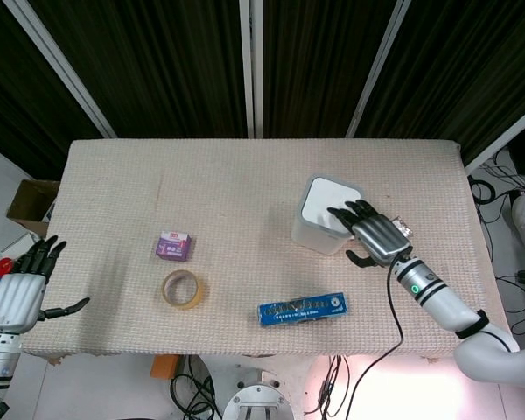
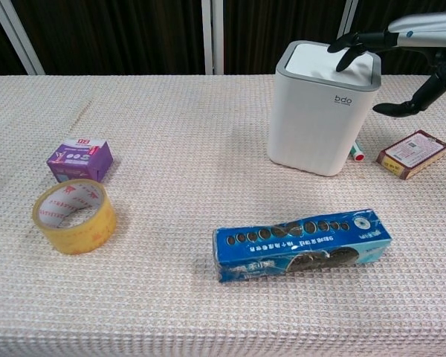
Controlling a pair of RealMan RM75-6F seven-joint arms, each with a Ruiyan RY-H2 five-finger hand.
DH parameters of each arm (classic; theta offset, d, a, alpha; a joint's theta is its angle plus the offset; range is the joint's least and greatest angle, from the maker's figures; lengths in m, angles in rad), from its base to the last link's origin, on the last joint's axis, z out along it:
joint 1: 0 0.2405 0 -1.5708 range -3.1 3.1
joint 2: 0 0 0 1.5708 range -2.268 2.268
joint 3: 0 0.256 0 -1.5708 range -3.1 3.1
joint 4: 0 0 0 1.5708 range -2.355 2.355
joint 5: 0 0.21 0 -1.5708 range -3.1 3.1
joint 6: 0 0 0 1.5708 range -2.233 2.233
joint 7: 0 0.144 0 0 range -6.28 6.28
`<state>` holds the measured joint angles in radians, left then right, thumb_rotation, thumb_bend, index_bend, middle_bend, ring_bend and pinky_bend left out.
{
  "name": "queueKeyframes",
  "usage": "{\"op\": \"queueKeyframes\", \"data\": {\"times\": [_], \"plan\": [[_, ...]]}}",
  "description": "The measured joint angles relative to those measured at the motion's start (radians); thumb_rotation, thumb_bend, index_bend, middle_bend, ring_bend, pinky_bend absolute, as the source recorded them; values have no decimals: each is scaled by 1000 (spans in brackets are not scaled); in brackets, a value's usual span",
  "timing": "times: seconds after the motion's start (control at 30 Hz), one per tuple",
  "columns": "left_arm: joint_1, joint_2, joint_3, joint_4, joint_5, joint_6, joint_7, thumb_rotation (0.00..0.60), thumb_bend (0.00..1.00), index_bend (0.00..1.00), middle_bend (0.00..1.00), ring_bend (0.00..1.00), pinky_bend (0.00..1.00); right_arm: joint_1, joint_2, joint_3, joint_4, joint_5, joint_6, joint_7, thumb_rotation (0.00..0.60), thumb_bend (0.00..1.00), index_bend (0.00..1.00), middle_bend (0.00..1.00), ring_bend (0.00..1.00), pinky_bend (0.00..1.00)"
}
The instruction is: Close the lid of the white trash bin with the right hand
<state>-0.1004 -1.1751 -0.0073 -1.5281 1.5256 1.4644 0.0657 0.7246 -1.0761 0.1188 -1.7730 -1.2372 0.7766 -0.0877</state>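
The white trash bin (image 1: 319,229) (image 2: 318,119) stands on the right half of the table with its lid (image 1: 326,203) (image 2: 325,60) lying flat on top. My right hand (image 1: 373,235) (image 2: 403,52) reaches over the bin's right side, fingers spread, and its fingertips (image 1: 339,213) (image 2: 342,49) are over the middle of the lid. It holds nothing. My left hand (image 1: 19,293) hangs off the table's left edge, fingers apart and empty; the chest view does not show it.
A blue cookie pack (image 1: 303,309) (image 2: 301,245) lies in front of the bin. A tape roll (image 1: 183,290) (image 2: 73,215) and a purple box (image 1: 173,246) (image 2: 79,159) sit to the left. A small brown box (image 2: 412,154) and a marker (image 2: 356,151) lie right of the bin.
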Motion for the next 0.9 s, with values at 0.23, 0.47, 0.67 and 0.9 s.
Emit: {"op": "queueKeyframes", "data": {"times": [0.23, 0.47, 0.67, 0.9], "plan": [[1, 3, -1, -3, 1, 5, 3, 265, 35, 71, 41, 37, 215, -13, -3, 7, -8, -33, 54, 9, 600, 303, 0, 140, 0, 0], [4, 6, -3, -1, 0, 10, -4, 265, 35, 71, 41, 37, 215, -102, 9, -7, -14, -161, 267, -9, 600, 266, 0, 5, 0, 0], [1, 1, -7, 20, 0, 9, -23, 264, 34, 70, 41, 37, 215, -294, -7, -58, 45, -205, 553, -144, 600, 260, 0, 0, 0, 0], [-14, -17, -12, 57, 13, 1, -49, 264, 33, 71, 41, 37, 215, -541, -126, -96, 316, -135, 767, -144, 600, 259, 0, 0, 0, 0]]}}
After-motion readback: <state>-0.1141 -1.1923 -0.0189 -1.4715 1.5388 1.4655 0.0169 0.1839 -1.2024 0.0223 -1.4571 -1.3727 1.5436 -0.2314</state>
